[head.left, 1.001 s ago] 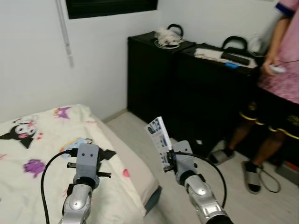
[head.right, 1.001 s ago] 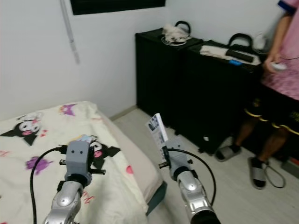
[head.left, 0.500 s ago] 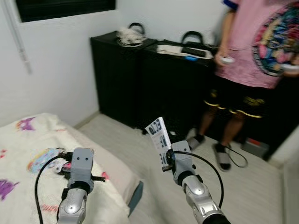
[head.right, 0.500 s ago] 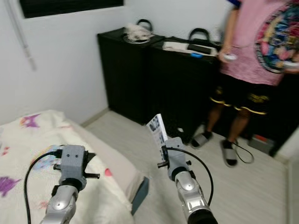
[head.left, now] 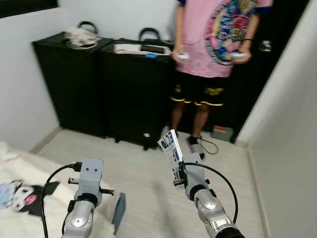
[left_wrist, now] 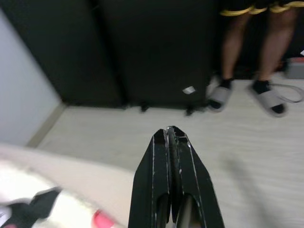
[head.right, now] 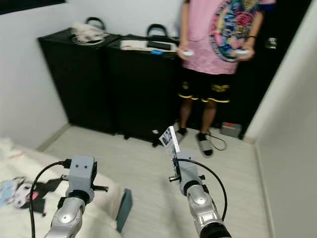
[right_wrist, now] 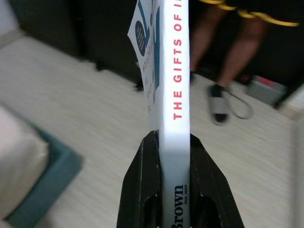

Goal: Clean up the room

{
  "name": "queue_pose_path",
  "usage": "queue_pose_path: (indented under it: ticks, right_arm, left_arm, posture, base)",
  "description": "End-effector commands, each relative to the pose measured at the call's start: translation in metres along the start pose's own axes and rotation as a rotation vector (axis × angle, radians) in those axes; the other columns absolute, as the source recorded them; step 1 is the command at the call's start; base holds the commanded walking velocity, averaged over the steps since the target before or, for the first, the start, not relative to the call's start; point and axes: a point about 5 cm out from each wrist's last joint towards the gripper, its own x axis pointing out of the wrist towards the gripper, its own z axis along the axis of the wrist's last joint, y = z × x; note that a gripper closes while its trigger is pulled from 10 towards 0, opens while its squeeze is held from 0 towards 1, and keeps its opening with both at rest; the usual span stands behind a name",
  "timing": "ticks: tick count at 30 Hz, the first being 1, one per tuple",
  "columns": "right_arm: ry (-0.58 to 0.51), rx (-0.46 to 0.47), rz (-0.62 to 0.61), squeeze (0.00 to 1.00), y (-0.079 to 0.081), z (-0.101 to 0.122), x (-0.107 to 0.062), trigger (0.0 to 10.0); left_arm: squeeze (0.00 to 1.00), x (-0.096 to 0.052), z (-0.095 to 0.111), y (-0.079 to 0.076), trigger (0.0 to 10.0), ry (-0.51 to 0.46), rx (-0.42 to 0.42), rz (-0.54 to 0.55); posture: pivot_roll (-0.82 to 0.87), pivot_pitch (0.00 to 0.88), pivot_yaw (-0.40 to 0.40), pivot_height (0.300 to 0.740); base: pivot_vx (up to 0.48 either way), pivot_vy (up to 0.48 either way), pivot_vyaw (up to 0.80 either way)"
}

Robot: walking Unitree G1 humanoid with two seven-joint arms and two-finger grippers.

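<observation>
My right gripper [head.left: 177, 167] is shut on a thin white book [head.left: 172, 151] with blue print, held upright in front of me over the pale floor. In the right wrist view the book's spine [right_wrist: 174, 95] with red letters stands clamped between the two black fingers [right_wrist: 138, 190]. My left gripper [left_wrist: 171, 142] is shut with nothing in it, held out over the corner of the bed [head.left: 20, 193]; its grey wrist housing [head.left: 90, 176] sits at lower left.
A person in a pink shirt [head.left: 210, 39] stands ahead by two black cabinets [head.left: 99, 84] with bags and clutter on top. A white wall [head.left: 292, 134] closes the right side. Wooden floor [head.left: 143, 173] lies between the bed and the cabinets.
The camera has swung right: the bed has slid off to the left and the person and right wall have come into view. Both grippers keep their pose, book still held.
</observation>
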Motion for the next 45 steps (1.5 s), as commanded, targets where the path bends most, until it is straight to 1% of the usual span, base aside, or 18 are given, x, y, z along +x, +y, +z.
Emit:
queue_pose_path:
  ticks: [1, 20, 45]
  right_arm:
    - [-0.014, 0.003, -0.008, 0.00, -0.0001, 0.0025, 0.0007, 10.0]
    - [0.001, 0.002, 0.003, 0.00, 0.0025, 0.0009, 0.0020, 10.0]
    - [0.015, 0.011, -0.002, 0.00, 0.0020, -0.0004, 0.0030, 10.0]
  left_arm:
    - [0.00, -0.0023, -0.0046, -0.0015, 10.0, 0.015, 0.013, -0.012]
    - [0.00, -0.0028, -0.0060, 0.0018, 10.0, 0.019, 0.024, -0.003]
    - [0.00, -0.0036, -0.0071, -0.0012, 10.0, 0.025, 0.021, -0.006]
  posture:
    - [0.07, 0.000, -0.059, 0.740]
    - [0.07, 0.000, -0.062, 0.740]
    - [0.07, 0.003, -0.062, 0.740]
  base:
    - [0.000, 0.000, -0.80]
    - [0.000, 0.000, -0.80]
    - [0.000, 0.000, -0.80]
